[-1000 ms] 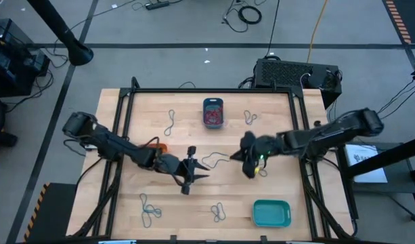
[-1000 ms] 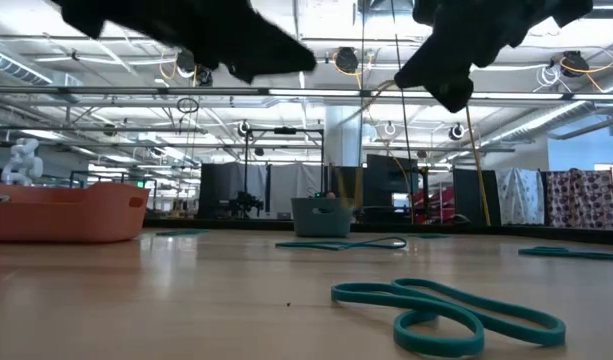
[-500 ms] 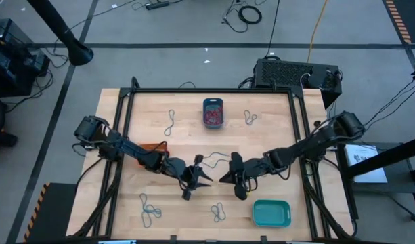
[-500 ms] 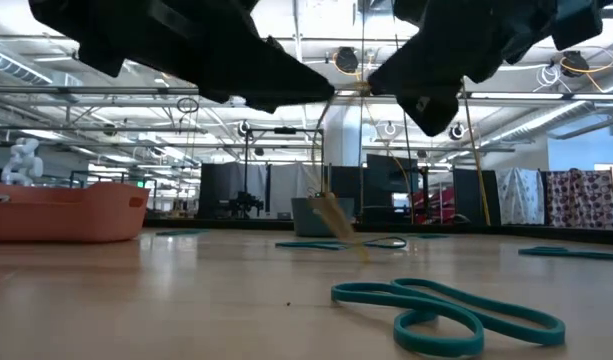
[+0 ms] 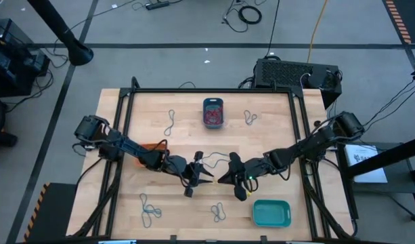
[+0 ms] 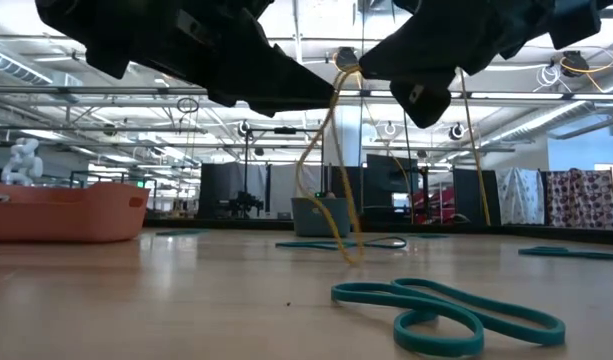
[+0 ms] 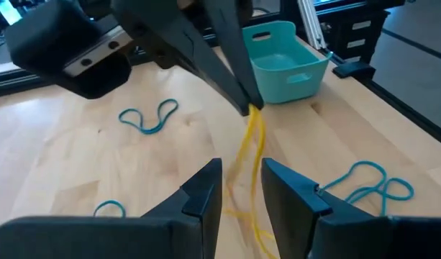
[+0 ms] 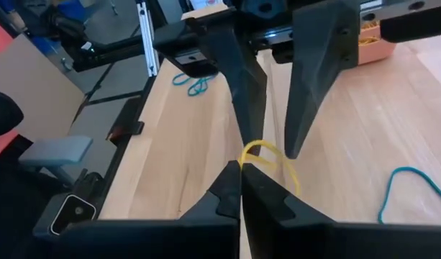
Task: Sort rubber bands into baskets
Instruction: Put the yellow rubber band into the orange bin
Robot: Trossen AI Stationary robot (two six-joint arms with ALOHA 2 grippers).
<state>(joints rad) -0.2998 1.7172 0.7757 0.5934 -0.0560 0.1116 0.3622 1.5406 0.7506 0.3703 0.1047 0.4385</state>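
Two grippers met mid-table. Right gripper (image 8: 239, 173) pinched a yellow band (image 6: 331, 170); left gripper (image 7: 242, 188), at nine o'clock, stood apart around it. Next: probably hand over, toward orange basket (image 6: 61, 215).

- The wooden bench (image 5: 153, 196) is light brown, with a thin black frame (image 5: 214, 91) around its edge.
- A black box (image 5: 296, 73) with little holes sits on the floor, just beyond the far right corner of the bench.
- A yellow cable (image 5: 318, 27) runs across the grey floor (image 5: 166, 64), beyond the bench near the black box.
- A black pole (image 5: 58, 28) leans over the floor, past the far left corner of the bench.
- A white paper (image 5: 367, 163) lies just off the right side of the bench.
- Far behind the bench, a big room has ceiling lights (image 6: 576, 62) and patterned curtains (image 6: 576, 198).
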